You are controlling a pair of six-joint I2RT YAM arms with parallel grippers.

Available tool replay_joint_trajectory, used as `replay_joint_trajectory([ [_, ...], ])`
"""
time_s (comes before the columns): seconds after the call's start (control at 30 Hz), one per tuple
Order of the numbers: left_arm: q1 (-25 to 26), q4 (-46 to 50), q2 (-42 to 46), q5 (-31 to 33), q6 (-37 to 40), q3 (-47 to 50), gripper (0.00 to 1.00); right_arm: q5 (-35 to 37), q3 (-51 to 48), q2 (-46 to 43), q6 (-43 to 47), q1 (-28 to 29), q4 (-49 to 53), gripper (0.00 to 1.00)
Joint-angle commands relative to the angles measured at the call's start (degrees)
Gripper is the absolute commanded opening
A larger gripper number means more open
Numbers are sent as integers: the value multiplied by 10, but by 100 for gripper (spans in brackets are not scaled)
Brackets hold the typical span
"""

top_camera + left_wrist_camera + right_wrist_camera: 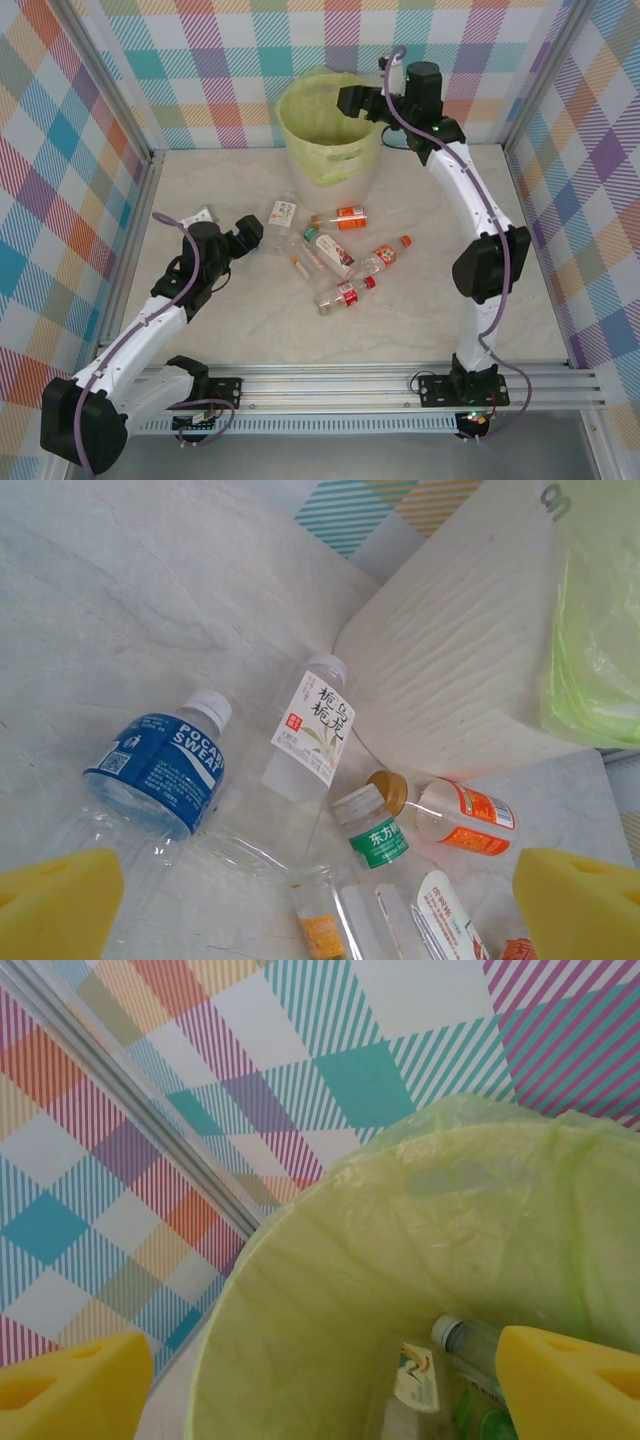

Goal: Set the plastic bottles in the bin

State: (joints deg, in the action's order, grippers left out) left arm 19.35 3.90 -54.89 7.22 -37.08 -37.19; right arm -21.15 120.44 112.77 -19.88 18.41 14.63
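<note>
The left end effector (247, 232), pads spread and empty, hangs at the left edge of the plastic bottles (335, 262) strewn on the pale tabletop (420, 320). The white-labelled bottle (313, 728) lies just to its right, long axis near-to-far, cap toward the bin (330, 135). The right end effector (352, 98), likewise spread and empty, hovers over the bin by the far checked wall (200, 60), so the left arm is nearer.
</note>
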Motion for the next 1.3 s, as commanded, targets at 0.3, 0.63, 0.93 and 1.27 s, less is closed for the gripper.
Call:
replay_joint_trajectory([
  [0.3,-60,77,-115,-46,104,-88,100,103,-359,-276,34,4,-153,100],
  [0.63,-92,165,-222,-66,188,-155,100,194,-546,-421,61,3,-132,100],
  [0.93,-103,188,-276,-99,234,-159,100,276,-618,-469,44,3,-109,99],
  [1.27,-104,203,-366,-104,252,-202,100,276,-595,-457,2,4,-80,100],
])
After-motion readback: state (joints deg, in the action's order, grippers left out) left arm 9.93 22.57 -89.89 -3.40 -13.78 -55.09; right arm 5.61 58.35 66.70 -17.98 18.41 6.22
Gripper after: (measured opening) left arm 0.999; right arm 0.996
